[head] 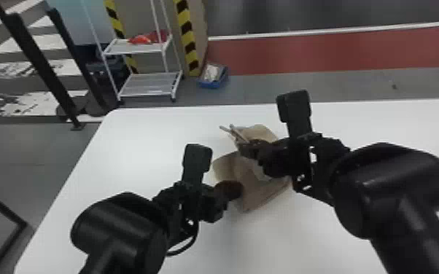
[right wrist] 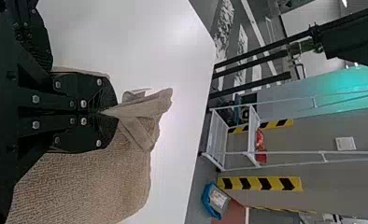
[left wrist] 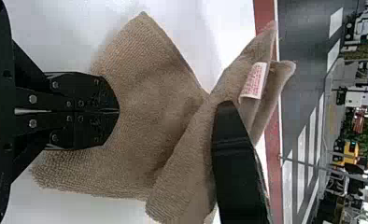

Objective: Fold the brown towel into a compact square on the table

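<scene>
The right gripper point(right wrist: 100, 113) has its 2 flat black fingers clamped on a bunched fold of the brown towel point(head: 249, 182), with some cloth poking out past the tips. The left gripper point(left wrist: 119, 111) has its fingers together over the flatter part of the towel, with no cloth visibly pinched between them. The step in hand looks like bringing the gathered edge over to make a fold. To do it well, the right gripper should carry that edge low and slowly, keeping its grip until the edges line up, while the left steadies the layer below with light pressure. Pulling hard could drag the whole towel or twist the bunched part into a crooked ridge, so the crumple is best spread flat before release. The towel is on the white table point(head: 138, 145), spreading beneath and beside the left gripper, nearer the robot, and running up into the right gripper farther away. A white label point(left wrist: 253, 80) hangs from the gathered part, just beyond the right gripper's finger in the left wrist view.
</scene>
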`<state>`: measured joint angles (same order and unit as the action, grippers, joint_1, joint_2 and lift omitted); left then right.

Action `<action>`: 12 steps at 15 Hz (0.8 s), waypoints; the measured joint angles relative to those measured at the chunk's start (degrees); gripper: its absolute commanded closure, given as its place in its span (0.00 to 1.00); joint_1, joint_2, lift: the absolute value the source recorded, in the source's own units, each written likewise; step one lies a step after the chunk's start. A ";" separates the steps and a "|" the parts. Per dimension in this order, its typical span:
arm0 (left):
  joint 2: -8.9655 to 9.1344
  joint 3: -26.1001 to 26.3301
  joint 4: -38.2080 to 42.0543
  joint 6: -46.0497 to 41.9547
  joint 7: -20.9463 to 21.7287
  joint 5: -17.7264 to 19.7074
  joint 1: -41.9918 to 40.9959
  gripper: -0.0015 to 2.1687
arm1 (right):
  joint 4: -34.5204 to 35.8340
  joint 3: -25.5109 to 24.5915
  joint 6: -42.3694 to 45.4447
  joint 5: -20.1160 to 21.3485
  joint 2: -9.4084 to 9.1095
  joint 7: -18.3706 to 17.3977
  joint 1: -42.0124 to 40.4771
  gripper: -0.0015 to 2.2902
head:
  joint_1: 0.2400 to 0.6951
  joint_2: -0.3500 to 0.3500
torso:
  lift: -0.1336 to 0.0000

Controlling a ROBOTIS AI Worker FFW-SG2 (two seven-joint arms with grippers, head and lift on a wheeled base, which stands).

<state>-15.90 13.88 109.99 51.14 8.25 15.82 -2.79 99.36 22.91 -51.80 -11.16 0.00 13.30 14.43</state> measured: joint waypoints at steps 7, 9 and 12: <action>-0.10 -0.49 0.66 -0.03 0.10 0.23 -0.82 0.88 | -4.81 1.82 4.93 0.31 0.00 -0.65 -0.21 0.61 | 1.00 0.79 | 0.04; -0.16 -0.51 0.75 -0.03 0.10 0.26 -0.89 0.88 | -5.33 2.21 5.93 0.16 0.00 -0.65 -0.52 0.61 | 1.00 0.80 | 0.04; -0.18 -0.41 0.72 -0.03 0.10 0.17 -0.90 0.88 | -5.37 2.52 6.42 -0.23 0.00 -0.65 -1.08 0.61 | 1.00 0.80 | 0.04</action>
<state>-16.08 13.47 110.71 51.11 8.35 15.99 -3.69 93.98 25.44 -45.38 -11.40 0.00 12.65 13.35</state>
